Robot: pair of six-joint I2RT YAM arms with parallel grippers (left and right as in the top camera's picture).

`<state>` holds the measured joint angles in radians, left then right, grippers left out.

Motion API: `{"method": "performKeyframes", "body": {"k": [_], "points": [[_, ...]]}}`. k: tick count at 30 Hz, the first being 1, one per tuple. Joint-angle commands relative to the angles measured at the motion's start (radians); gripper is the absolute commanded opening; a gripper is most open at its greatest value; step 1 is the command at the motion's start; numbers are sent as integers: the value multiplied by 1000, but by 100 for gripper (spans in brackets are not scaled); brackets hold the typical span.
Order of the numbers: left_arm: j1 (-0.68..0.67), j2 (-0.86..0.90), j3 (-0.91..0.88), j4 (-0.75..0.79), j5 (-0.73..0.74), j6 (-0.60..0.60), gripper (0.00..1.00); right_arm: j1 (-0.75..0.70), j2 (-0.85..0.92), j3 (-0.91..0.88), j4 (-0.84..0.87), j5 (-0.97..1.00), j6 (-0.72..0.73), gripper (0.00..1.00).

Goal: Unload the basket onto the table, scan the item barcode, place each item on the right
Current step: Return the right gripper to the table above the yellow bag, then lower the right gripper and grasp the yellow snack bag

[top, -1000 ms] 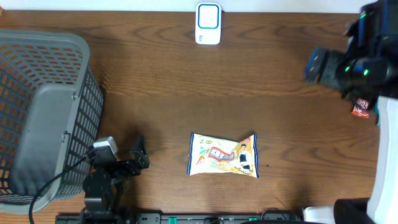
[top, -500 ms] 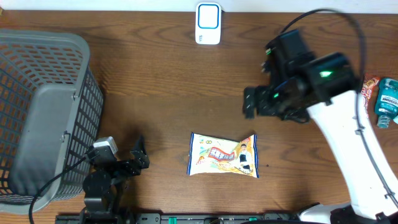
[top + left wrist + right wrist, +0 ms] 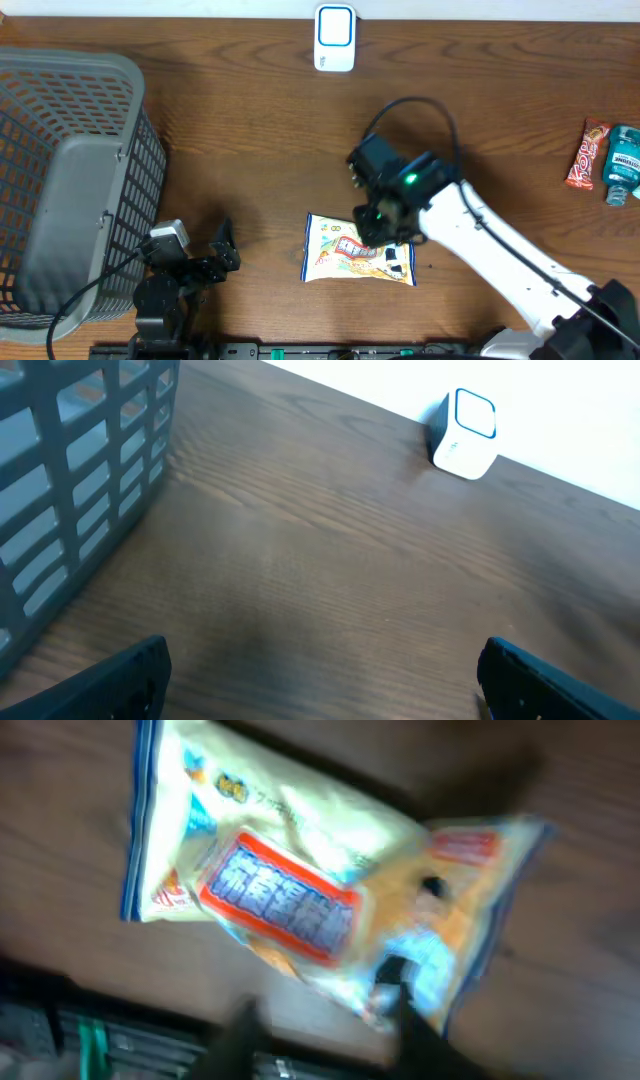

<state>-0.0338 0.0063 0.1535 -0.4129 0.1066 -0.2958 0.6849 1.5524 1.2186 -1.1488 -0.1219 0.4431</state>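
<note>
A dark wooden table [image 3: 250, 130] is seen from above, with a robot arm at each side. The task's item, a yellow snack packet [image 3: 345, 252] with blue edges and a red label, lies flat on the table near the front edge, about midway between the two arms, its long side running left to right. The white right arm reaches in from the front right corner, and its right hand [image 3: 385, 222] is down over the upper right part of the packet, hiding that corner from above. The right wrist camera is blurred: the packet [image 3: 300, 890] fills the view at a slant, and two dark fingers [image 3: 405, 1005] rise from the bottom edge, one of them overlapping the packet's lower side. I cannot tell from this blur whether that hand is gripping the packet or only closing around it. The left hand [image 3: 215, 255] sits low at the front left, just beside a grey plastic basket [image 3: 70, 180], with its fingers spread wide and nothing between them. A small white and blue scanner [image 3: 335, 38] stands at the far edge of the table, well apart from the packet. A red candy wrapper [image 3: 583, 155] and a teal bottle [image 3: 622, 163] lie side by side at the far right.
</note>
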Motion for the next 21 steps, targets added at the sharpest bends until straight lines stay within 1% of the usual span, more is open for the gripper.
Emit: {"method": "performKeyframes", "body": {"k": [1,5,7,12,13,16,19,21], "points": [[3,-3,-6,1,10,-10,98,50,-12,-96,85,-27,5,1],[3,-3,-6,1,10,-9,98,70,-5,-206,214,-27,8,2],[3,-3,-6,1,10,-10,98,70,18,-272,278,-28,38,1],[3,-3,-6,1,10,-10,98,69,121,-357,328,-30,130,1],[3,-3,-6,1,10,-9,98,66,154,-350,349,-18,129,1],[3,-3,-6,1,10,-10,98,48,165,-311,381,31,127,1],[3,-3,-6,1,10,-9,98,15,163,-203,387,105,81,3],[3,-3,-6,1,10,-10,98,-7,163,-113,388,143,25,7]]}}
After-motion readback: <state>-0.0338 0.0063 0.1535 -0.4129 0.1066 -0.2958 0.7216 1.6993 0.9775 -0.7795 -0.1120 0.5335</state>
